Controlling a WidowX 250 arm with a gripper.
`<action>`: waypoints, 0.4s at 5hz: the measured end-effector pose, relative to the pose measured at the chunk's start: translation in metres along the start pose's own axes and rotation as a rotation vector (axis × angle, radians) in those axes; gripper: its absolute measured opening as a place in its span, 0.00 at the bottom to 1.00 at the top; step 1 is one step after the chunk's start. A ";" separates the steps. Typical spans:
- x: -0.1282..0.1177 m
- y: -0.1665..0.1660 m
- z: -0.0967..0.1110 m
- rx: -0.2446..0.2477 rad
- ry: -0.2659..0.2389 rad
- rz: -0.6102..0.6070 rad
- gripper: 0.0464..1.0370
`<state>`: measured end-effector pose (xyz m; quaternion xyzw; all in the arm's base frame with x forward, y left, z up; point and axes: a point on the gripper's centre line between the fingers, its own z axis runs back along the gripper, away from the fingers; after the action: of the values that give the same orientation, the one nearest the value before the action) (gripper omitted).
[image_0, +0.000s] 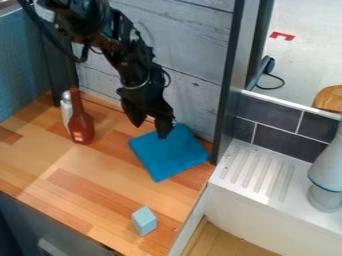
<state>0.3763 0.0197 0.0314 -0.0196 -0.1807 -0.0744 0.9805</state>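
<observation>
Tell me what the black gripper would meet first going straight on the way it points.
Most likely the blue cloth on the wooden counter: the gripper points down toward it, though its height above the cloth is hard to judge.

Bright, diffuse light — the white drainboard (257, 171) looks palest, while the black arm (135, 64) loses detail in darkness.

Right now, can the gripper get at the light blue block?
Likely yes: the gripper looks open, the light blue block stands uncovered, the blue cloth lies flat, and the brown bottle is off to one side.
</observation>
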 end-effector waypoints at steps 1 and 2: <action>-0.007 0.000 -0.014 0.005 -0.009 0.011 0.96; -0.007 0.000 -0.022 0.005 -0.014 0.020 0.96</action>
<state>0.3771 0.0191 0.0084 -0.0194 -0.1877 -0.0639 0.9800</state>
